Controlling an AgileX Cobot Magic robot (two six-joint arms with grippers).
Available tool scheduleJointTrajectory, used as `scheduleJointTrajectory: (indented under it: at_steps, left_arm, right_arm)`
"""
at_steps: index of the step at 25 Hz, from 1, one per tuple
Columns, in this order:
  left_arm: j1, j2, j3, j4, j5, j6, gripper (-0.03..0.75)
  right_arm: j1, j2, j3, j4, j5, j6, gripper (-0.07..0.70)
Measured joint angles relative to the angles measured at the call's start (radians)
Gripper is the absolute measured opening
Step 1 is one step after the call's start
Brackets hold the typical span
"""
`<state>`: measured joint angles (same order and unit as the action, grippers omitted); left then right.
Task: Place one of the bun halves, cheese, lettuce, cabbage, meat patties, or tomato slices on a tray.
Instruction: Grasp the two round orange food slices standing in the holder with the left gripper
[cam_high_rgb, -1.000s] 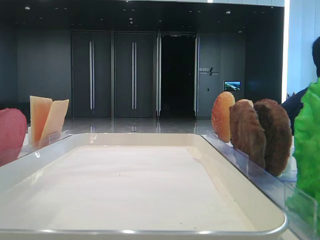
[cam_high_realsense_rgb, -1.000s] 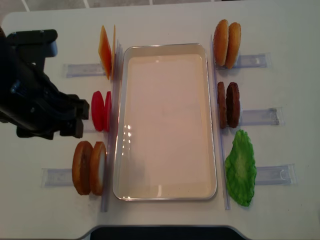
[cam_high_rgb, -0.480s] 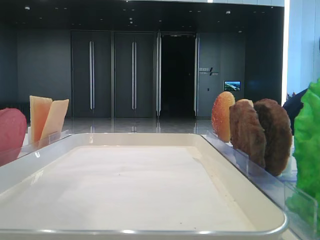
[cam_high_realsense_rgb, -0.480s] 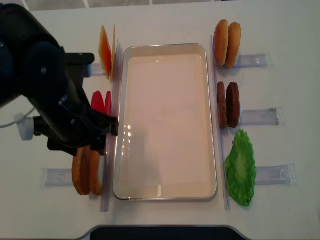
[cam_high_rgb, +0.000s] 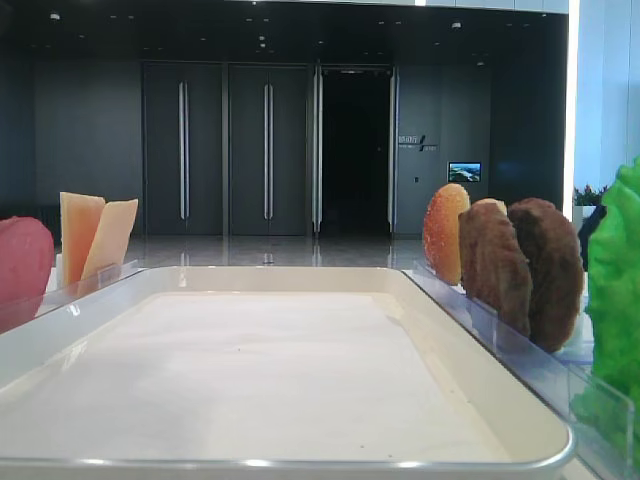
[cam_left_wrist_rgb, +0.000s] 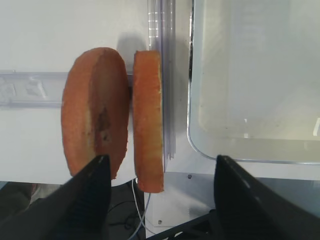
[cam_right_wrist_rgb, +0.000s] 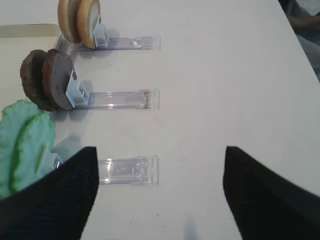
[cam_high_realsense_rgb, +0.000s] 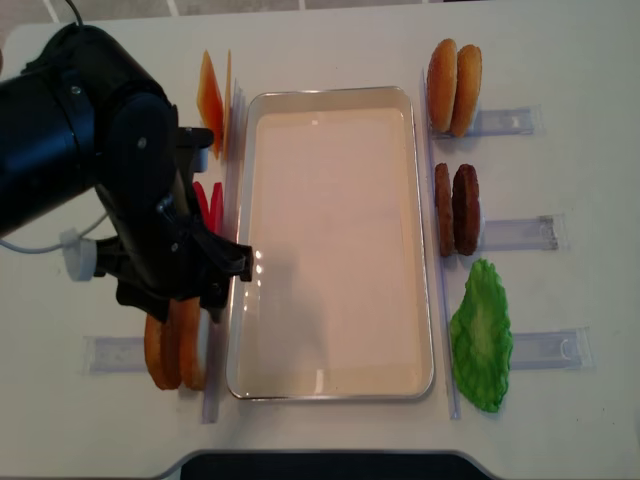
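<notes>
The cream-white tray lies in the middle of the table with nothing on it. Left of it, two bun halves stand on edge in a rack. My left gripper hovers open just over them, and its fingers hold nothing. The left arm hides part of the tomato slices; the cheese stands behind. Right of the tray are two more bun halves, the meat patties and the lettuce. My right gripper is open over bare table.
Clear plastic racks stick out sideways from the food on both sides of the tray. A rack wall stands between the left bun halves and the tray rim. The table's front edge runs just below the buns.
My left arm has swung from the far left toward the tray and forward, ending over the front-left bun halves. Its jaws stay equally wide.
</notes>
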<state>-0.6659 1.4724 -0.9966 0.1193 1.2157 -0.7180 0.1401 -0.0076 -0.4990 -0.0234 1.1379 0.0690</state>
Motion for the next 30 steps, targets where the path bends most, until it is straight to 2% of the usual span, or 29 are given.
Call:
scheduleJointTrajectory:
  at_steps: [14,25,28,30]
  left_arm:
    - [0.0,0.077,0.008,0.006,-0.003,0.016,0.492]
    - [0.0,0.142,0.051,0.007,-0.015,0.026,0.484]
    - [0.0,0.142,0.051,0.007,-0.014,0.037,0.458]
    - [0.0,0.142,0.051,0.012,-0.014,0.04,0.41]
  right_arm:
    - [0.0,0.0,0.0,0.0,0.0,0.0,0.524]
    - [0.0,0.0,0.0,0.001,0.0,0.0,0.524]
    - [0.0,0.0,0.0,0.001,0.0,0.0,0.524]
    - [0.0,0.0,0.0,0.001,0.0,0.0,0.524]
